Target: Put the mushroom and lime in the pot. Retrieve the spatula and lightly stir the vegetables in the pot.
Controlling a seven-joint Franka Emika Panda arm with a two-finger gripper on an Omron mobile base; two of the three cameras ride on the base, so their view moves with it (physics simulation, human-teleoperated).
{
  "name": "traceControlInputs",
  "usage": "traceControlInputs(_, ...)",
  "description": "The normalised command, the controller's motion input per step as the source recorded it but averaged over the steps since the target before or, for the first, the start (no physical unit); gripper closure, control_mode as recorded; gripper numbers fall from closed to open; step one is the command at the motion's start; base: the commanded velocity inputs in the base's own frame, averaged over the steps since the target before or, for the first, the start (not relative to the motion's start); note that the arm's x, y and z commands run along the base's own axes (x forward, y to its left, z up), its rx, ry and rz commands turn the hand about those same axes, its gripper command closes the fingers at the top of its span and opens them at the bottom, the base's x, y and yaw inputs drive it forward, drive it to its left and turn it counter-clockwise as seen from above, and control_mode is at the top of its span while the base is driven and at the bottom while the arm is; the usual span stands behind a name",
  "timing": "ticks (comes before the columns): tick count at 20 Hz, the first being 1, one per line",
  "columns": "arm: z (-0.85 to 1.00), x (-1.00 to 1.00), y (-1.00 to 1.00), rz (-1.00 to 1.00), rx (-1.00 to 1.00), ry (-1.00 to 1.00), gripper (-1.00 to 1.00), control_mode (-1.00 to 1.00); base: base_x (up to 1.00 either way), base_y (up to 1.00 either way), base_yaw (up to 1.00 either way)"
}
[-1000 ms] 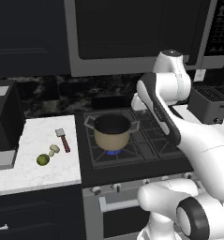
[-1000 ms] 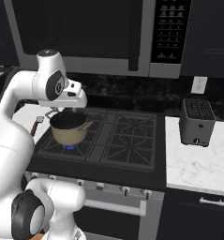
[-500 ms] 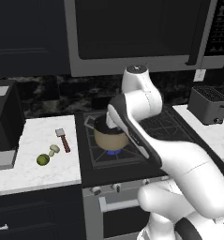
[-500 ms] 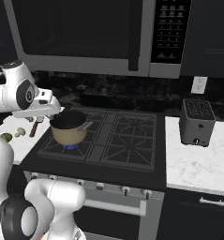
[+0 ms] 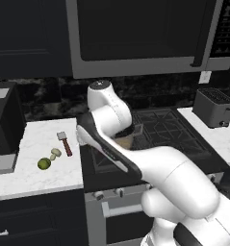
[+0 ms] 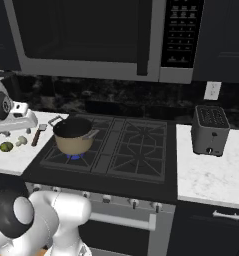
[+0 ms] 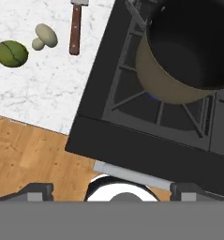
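- Left base view: the small pale beige mushroom point(image 5: 55, 153) and the round yellow-green lime point(image 5: 44, 164) lie just beside each other on the white marble counter point(image 5: 20, 178), with the spatula of grey square blade and red-brown handle point(image 5: 65, 143) near them. The white arm blocks most of the tan pot point(image 5: 124, 139) on the stove. I judge the first step, fetching a vegetable, is barely begun.
- Right base view: the pot, dark inside, sits over a lit blue burner on the black gas stove point(image 6: 126, 150); nothing shows in it. Mushroom, lime and spatula lie left of the stove.
- Hand view: the gripper's point(image 7: 111, 190) fingertips point(image 7: 36, 190) stand wide apart at the bottom, holding and touching nothing, high above the stove's front edge. Next, the hand should travel over the counter and descend on the mushroom or lime.
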Motion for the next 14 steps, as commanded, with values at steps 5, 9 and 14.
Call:
traceControlInputs(5,-0.42,0.00,0.90,0.01,0.00,0.07,-1.00,-1.00,0.00,0.00,0.00)
traceControlInputs(9,-0.57,0.00,0.77,0.00,0.00,0.07,-1.00,-1.00,0.00,0.00,0.00)
traceControlInputs(14,-0.62,0.01,0.63,0.00,0.00,0.09,-1.00,-1.00,0.00,0.00,0.00)
